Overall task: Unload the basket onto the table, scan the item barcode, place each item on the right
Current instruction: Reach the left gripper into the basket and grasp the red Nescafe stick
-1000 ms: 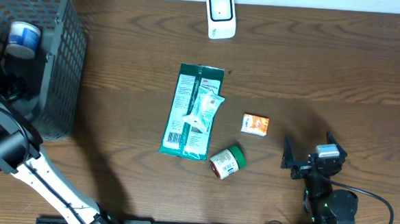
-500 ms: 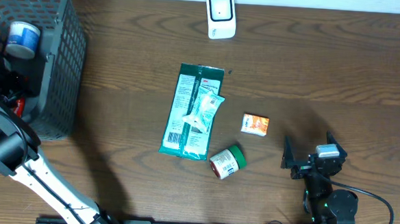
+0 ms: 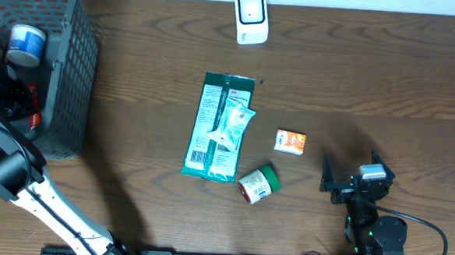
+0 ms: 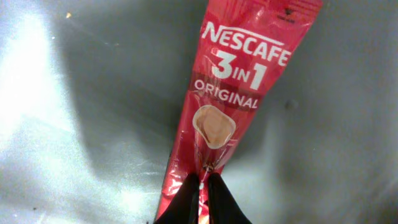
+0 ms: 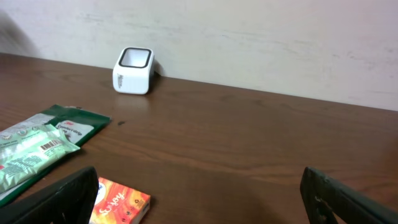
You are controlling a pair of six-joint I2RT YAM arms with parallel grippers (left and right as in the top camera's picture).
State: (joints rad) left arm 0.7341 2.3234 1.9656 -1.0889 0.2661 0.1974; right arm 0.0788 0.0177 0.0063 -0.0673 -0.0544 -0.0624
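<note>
Left wrist view: left gripper pinched tight on the Nescafe sachet at its 6 o'clock end. Looks light, floppy, slick foil; right gripper wide open, empty.

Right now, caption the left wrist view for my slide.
Left end effector shut on a red Nescafe sachet against a grey surface.

The Nescafé 3in1 sachet is red with white lettering. The scanner is white, the small box orange.
</note>
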